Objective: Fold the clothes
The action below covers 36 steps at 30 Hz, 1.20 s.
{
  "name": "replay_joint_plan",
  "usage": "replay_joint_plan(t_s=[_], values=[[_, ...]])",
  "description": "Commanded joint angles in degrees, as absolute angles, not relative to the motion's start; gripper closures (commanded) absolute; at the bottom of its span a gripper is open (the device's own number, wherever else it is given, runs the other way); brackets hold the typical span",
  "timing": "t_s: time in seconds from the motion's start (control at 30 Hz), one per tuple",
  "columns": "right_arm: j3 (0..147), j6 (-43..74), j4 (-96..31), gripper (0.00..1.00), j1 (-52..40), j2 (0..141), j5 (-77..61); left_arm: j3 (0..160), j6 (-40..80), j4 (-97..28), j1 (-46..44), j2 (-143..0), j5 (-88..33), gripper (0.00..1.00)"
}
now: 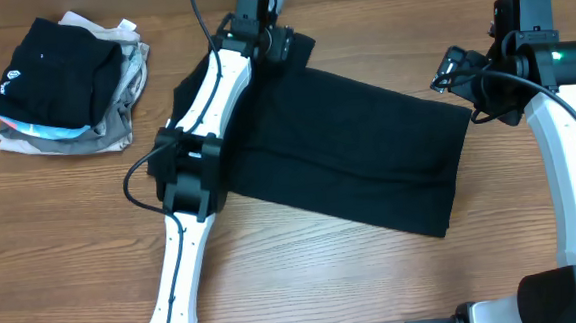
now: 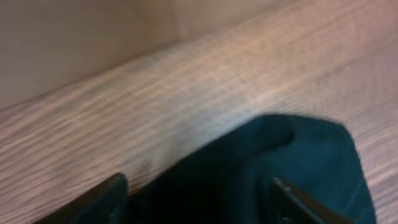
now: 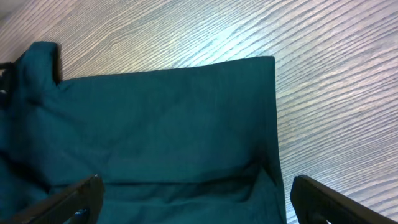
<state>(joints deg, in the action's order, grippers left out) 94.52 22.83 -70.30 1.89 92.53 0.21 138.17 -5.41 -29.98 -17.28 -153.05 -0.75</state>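
The clothes point(image 1: 347, 148), one plain black shirt, lie folded into a slanted oblong across the middle of the wooden table. My left gripper point(image 1: 283, 44) is down at the shirt's far left corner. In the left wrist view its fingers point(image 2: 115, 190) stand apart with the shirt's dark corner point(image 2: 292, 149) lying between them. My right gripper point(image 1: 450, 71) hovers just off the shirt's far right corner. In the right wrist view it point(image 3: 199, 196) is open above the shirt's point(image 3: 161, 124) right edge, gripping nothing.
A pile of folded garments point(image 1: 63, 90) sits at the far left, a black one with a round white logo on top of grey and white ones. The left arm point(image 1: 201, 137) lies over the shirt's left end. Bare wood point(image 1: 305, 271) runs along the table's front.
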Motion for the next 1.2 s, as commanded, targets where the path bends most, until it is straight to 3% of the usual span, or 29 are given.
replay_joint_plan(t_s=[0.0, 0.23, 0.43, 0.73, 0.97, 1.17], values=[[94.87, 22.44, -70.35, 0.00, 1.93, 93.30, -0.10, 139.76, -12.91, -29.93, -17.63, -154.93, -5.67, 0.32], [94.83, 22.44, -70.43, 0.00, 1.93, 93.47, -0.10, 139.61, -15.25, -29.98, -17.58, -155.61, -6.04, 0.39], [94.83, 22.44, -70.48, 0.00, 1.96, 93.47, -0.12, 139.59, -15.25, -30.65, -17.61, -155.70, -6.04, 0.62], [94.83, 22.41, -70.61, 0.00, 1.85, 93.47, -0.10, 139.55, -14.06, -29.58, -17.58, -157.45, -6.04, 0.58], [94.83, 22.44, -70.39, 0.00, 1.85, 93.47, -0.10, 139.55, -13.69, -29.54, -17.58, -157.84, -6.00, 0.94], [94.83, 22.41, -70.57, 0.00, 1.85, 93.47, -0.10, 140.09, -11.49, -28.21, -17.34, -157.56, -2.72, 0.96]])
